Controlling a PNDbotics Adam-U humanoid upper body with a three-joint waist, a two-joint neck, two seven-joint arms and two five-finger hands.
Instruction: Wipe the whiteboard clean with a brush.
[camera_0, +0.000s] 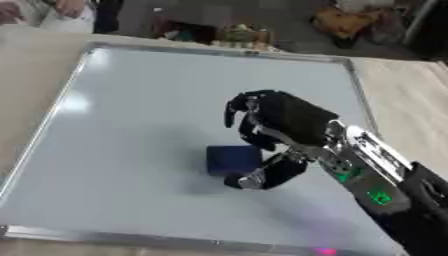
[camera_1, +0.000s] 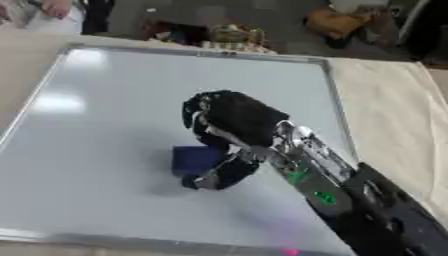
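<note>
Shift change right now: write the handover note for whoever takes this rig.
Right hand: above the whiteboard, fingers and thumb not yet gripping the blue brush, which sits on the board's surface near its middle.
Left hand: not in view.
Done: hand is over the brush on the board; the board surface shows no marks that I can make out.
Left: grip the brush, check the board for leftover writing, sweep any remaining areas, then set the brush down.

Blue brush flat on whiteboard
</note>
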